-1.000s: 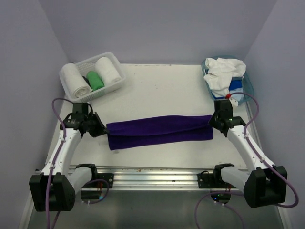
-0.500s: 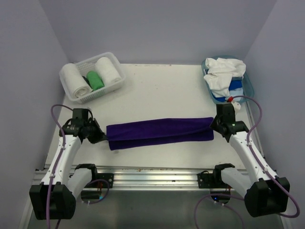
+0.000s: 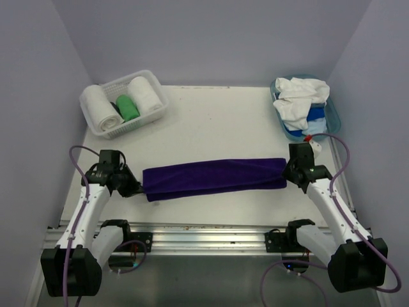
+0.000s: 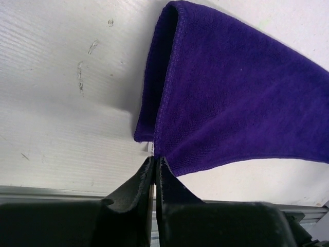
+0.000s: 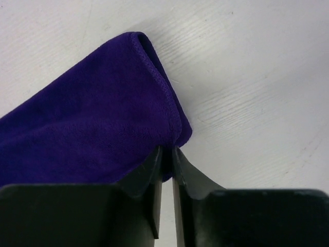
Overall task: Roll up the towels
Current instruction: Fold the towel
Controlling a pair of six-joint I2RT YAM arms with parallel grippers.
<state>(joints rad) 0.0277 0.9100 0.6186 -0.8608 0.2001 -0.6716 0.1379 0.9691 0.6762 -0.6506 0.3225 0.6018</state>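
Left fingers (image 4: 134,189) and right fingers (image 5: 145,175) pinch ends of fleecy purple towel (image 3: 214,178).

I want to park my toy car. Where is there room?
The biggest bare patch of table lies between the white lattice basket and the teal tub, behind the purple towel. A thin strip runs in front of the towel. Its ends are crowded: the left gripper and right gripper pinch them.

1. Towel (image 4: 231,103): purple cloth, matt, with a fine nap and a stitched hem.
2. Table (image 4: 61,103): white, matt, finely grained, scuffed.
3. Fingers (image 4: 131,193): black plastic, matt, smooth.
4. Basket (image 3: 163,106): white plastic lattice.
5. Tub (image 3: 334,116): translucent teal plastic.
6. Rail (image 3: 204,238): bare metal with a dull sheen.
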